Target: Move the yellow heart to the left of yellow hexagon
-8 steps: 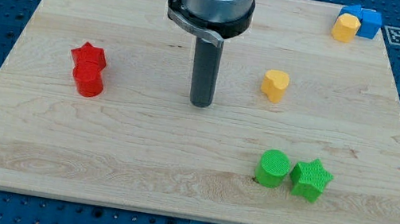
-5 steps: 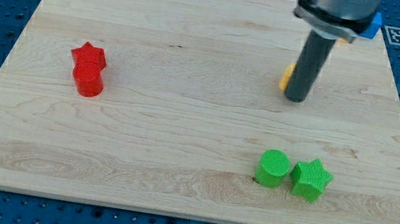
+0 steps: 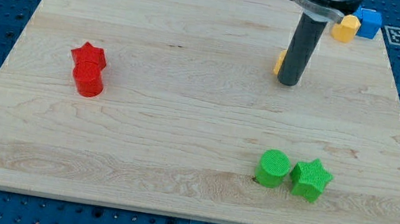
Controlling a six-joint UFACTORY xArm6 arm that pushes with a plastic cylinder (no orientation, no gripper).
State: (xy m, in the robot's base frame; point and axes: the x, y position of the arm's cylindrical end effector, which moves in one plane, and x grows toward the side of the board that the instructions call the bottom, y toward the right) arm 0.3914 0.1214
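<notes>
On the view's left of the bench sit a red star and, touching it on its lower side, a red cylinder; both lie well apart from the work and need no attention. Moving right, the rod stands over the upper middle of the board, my tip planted on the wood directly in front of the yellow heart, so that only a thin sliver of yellow shows at the rod's left edge. The tool carries no jaws, so there is nothing to open or close; it holds nothing and appears merely pressed against the heart, though actual contact is hidden by the rod. Lower down, a green cylinder and a green star rest side by side, clear of any likely path. At the upper right the yellow hexagon sits against a blue block whose shape cannot be made out. The heart lies below and left of the hexagon. In my judgement the push should carry it upward only, keeping the tip centred beneath the block so it does not slip sideways, and stop short of nudging the hexagon.
</notes>
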